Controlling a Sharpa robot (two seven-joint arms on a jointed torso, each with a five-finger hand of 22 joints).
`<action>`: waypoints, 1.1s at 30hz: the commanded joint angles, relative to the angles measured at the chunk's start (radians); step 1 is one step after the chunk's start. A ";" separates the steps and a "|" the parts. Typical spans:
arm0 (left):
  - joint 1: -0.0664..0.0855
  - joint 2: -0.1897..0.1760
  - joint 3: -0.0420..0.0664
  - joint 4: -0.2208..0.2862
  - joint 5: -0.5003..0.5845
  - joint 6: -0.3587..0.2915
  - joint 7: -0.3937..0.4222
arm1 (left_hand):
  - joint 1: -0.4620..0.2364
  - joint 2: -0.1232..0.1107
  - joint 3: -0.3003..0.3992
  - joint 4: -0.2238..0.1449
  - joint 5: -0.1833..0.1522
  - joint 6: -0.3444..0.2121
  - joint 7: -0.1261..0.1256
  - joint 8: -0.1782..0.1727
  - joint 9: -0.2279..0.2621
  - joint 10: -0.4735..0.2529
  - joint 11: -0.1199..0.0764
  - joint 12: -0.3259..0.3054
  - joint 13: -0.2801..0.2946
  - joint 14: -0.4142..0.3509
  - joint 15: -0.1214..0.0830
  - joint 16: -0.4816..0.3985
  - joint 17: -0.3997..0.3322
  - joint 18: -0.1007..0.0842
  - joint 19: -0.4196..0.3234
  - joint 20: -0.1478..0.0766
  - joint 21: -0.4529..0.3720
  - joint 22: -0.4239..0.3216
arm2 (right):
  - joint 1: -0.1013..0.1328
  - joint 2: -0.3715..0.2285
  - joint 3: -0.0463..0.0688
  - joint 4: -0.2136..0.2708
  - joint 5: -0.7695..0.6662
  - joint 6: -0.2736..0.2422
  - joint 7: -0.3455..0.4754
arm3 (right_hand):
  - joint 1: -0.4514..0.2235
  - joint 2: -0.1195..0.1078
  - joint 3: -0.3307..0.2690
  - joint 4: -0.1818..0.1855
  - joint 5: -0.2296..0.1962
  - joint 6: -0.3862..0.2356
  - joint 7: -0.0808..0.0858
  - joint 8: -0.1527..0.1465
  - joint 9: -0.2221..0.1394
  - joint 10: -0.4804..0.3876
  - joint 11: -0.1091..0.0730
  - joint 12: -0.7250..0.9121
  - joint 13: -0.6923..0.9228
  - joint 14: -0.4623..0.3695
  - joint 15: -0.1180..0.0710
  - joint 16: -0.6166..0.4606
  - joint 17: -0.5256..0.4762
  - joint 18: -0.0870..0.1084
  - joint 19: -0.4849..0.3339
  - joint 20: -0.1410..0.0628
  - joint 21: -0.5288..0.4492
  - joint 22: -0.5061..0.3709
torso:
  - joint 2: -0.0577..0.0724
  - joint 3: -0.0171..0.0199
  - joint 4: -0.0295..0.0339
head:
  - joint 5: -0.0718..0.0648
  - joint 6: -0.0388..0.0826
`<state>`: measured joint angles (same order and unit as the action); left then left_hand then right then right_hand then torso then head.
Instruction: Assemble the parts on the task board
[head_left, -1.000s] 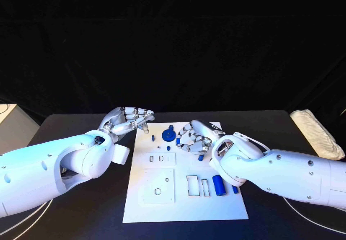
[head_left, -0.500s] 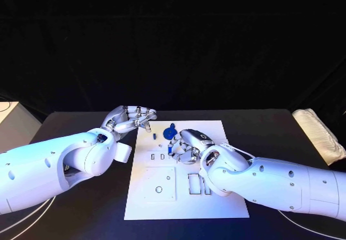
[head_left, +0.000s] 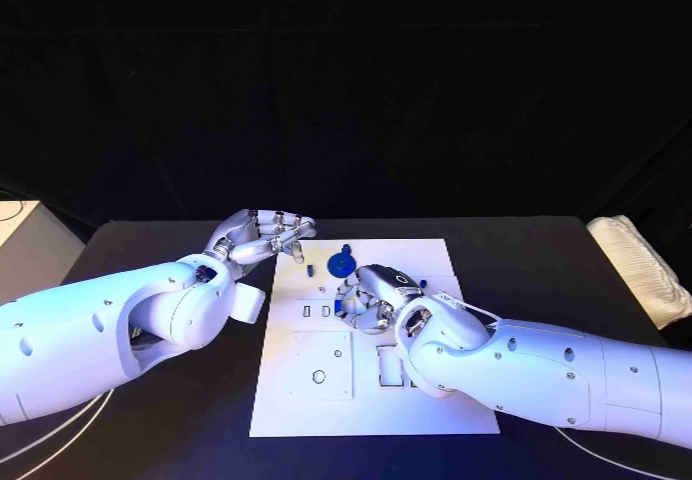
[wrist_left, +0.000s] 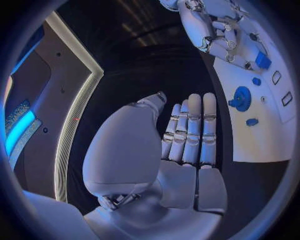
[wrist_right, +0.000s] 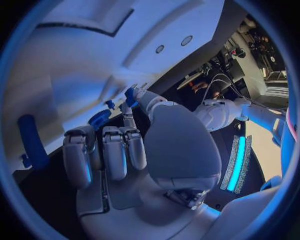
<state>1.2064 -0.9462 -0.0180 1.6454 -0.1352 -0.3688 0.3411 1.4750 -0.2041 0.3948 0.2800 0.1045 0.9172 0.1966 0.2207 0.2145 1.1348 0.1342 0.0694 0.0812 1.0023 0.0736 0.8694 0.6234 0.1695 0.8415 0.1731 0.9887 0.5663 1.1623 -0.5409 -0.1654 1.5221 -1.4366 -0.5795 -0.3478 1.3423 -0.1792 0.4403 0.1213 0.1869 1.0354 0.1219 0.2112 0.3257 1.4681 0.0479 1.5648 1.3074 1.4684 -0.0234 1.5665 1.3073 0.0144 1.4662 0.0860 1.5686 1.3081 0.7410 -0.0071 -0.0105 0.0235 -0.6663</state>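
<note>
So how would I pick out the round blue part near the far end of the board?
Start at the white task board in the middle of the black table, then look to its far end, between the left hand and the right hand. The blue gear-like disc stands there; it is round and broader than the small blue pieces beside it.

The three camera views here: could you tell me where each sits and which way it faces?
Head view: on the robot's head, looking down at the white board; both arms show.
Left wrist view: behind the left hand, facing the board's blue gear.
Right wrist view: behind the right hand, facing the board.
Head and left wrist views share the gear.
</note>
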 joint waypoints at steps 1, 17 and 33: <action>0.000 0.001 0.000 0.002 -0.001 0.022 0.003 | -0.009 0.001 0.004 0.000 -0.007 -0.006 0.002 0.005 0.001 -0.003 0.002 0.006 0.002 -0.008 -0.002 0.007 -0.002 0.013 -0.009 0.000 0.006 0.002 | -0.003 0.004 -0.001 -0.003 -0.037 0.018 -0.010 | -0.011 0.001 0.005 0.000 -0.002 0.006 -0.001 0.005 0.001 0.103 -0.007 0.006 0.263 0.102 -0.004 0.004 0.263 -0.014 0.105 -0.008 0.002 0.263 | 0.000 0.0000 -0.0007 | 0.001 -0.001; 0.000 0.000 0.000 0.003 -0.001 0.026 0.000 | -0.009 0.001 0.004 0.000 -0.007 -0.006 0.002 0.005 0.001 -0.003 0.002 0.006 0.002 -0.008 -0.002 0.007 -0.002 0.013 -0.009 0.000 0.006 0.002 | -0.006 0.015 -0.005 -0.007 -0.063 0.039 -0.014 | -0.015 -0.004 0.004 0.000 -0.002 0.004 -0.001 0.005 0.000 0.103 -0.006 0.006 0.263 0.102 -0.004 0.004 0.263 -0.014 0.105 -0.007 0.002 0.263 | -0.001 -0.0010 -0.0009 | 0.004 -0.004; 0.001 -0.002 0.000 0.003 -0.002 0.027 -0.003 | -0.009 0.001 0.004 0.000 -0.007 -0.006 0.002 0.005 0.001 -0.003 0.002 0.006 0.002 -0.008 -0.002 0.007 -0.002 0.013 -0.009 0.000 0.006 0.002 | -0.006 0.021 -0.006 -0.012 -0.075 0.051 -0.017 | -0.032 -0.023 -0.001 0.002 -0.001 -0.017 0.007 -0.004 -0.005 0.095 0.000 -0.003 0.255 0.102 0.001 0.004 0.263 -0.014 0.105 -0.004 0.002 0.263 | -0.001 -0.0005 -0.0017 | 0.004 -0.003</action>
<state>1.2064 -0.9487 -0.0181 1.6464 -0.1353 -0.3600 0.3357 1.4750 -0.2041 0.3948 0.2800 0.1007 0.9172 0.1966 0.2207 0.2143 1.1348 0.1342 0.0694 0.0819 1.0023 0.0736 0.8732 0.6226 0.1695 0.8415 0.1731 0.9886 0.5672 1.1576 -0.5211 -0.1707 1.5108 -1.4942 -0.5459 -0.3635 1.3191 -0.2025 0.4402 0.1213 0.1856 1.0271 0.1301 0.2105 0.3231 1.4681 0.0479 1.5648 1.3073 1.4684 -0.0234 1.5665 1.3073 0.0144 1.4662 0.0861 1.5686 1.3077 0.7400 -0.0078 -0.0123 0.0277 -0.6697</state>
